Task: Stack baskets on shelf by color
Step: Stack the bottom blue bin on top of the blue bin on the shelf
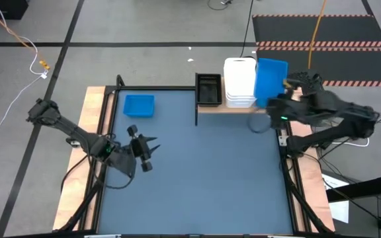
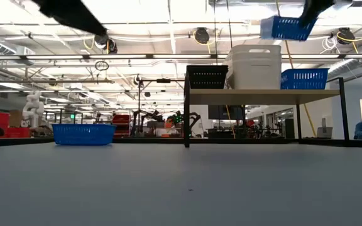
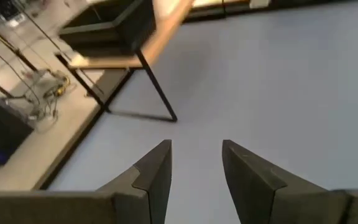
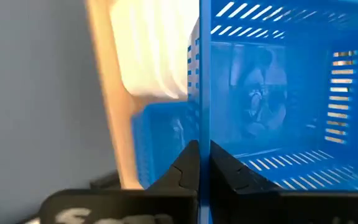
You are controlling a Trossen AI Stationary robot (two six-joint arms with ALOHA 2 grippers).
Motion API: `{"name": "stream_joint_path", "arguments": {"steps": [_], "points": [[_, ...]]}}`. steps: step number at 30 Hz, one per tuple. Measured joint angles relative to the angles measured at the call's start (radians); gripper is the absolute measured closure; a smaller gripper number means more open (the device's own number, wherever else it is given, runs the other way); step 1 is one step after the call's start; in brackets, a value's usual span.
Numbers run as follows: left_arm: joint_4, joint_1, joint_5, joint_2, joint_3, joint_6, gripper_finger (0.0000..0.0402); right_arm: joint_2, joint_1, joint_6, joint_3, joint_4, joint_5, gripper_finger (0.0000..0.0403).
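right jaws pinch a bright blue slatted plastic basket's (image 2: 285, 27) wall above the light-brown wood-grain shelf (image 2: 263, 95); left jaws narrowly apart over the tabletop (image 1: 204, 165).

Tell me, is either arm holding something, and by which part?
The right gripper pinches a blue basket by its side wall, above the shelf. The left gripper holds nothing.
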Motion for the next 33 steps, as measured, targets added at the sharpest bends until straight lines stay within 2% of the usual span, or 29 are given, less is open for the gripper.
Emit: {"name": "stream_joint_path", "arguments": {"steps": [3,6,12,21,33], "points": [[0.083,0.019,0.000,-0.022,0.000,0.072,0.0256,0.059,-0.132,-0.046,0.000,0.011,-0.005,0.0402],[0.099,0.020,0.001,-0.032,0.001,0.098,0.0256,0.084,-0.242,-0.085,0.000,-0.002,-0.043,0.0403],[0.065,-0.009,0.003,-0.033,0.001,0.082,0.0256,0.069,-0.369,-0.145,0.000,0.001,-0.113,0.0403],[0.077,-0.018,0.002,-0.033,0.001,0.071,0.0256,0.032,-0.502,-0.252,-0.009,0.001,-0.374,0.0403],[0.080,-0.018,0.002,-0.033,0.001,0.068,0.0256,0.032,-0.537,-0.452,-0.220,0.004,-0.334,0.0393]]}}
